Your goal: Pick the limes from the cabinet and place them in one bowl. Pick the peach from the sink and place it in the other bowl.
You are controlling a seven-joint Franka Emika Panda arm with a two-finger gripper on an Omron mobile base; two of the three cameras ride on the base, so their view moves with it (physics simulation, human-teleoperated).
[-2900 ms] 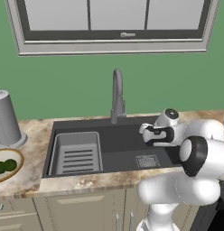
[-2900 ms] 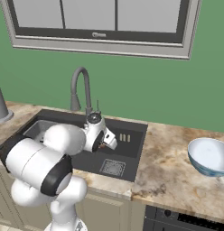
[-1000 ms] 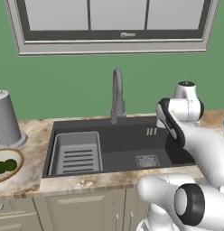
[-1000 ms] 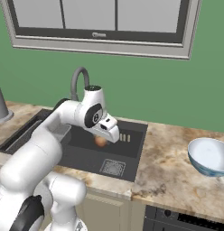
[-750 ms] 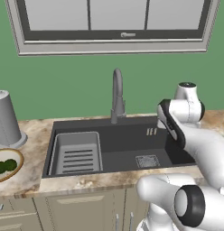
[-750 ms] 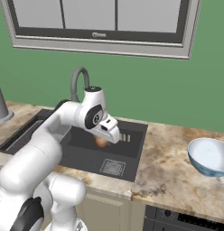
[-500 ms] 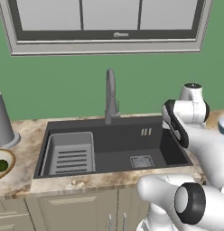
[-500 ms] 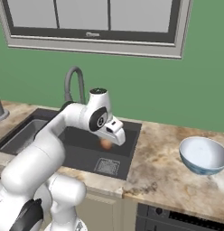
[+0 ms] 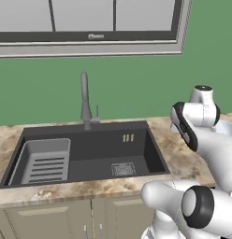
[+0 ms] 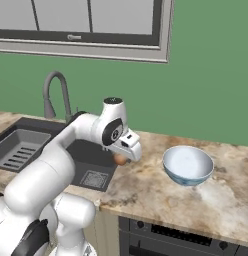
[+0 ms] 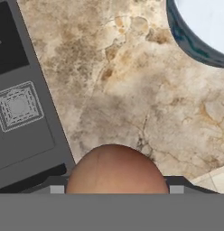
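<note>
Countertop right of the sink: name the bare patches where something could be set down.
Bare marble lies between the sink edge and the pale blue bowl, and in front of the bowl toward the counter edge. Crowded just at the sink's right rim, where the gripper holds the peach above it.

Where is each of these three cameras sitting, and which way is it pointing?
Left base view: behind the arm on its left, facing the sink and faucet; the white arm rises at lower right.
Right base view: behind on its right, facing the counter and pale blue bowl; the arm reaches from lower left, its gripper holding the peach.
Hand view: on the hand, looking down over the peach at the counter.
The base views share the sink; the right base and hand views share the peach, bowl and drain.
</note>
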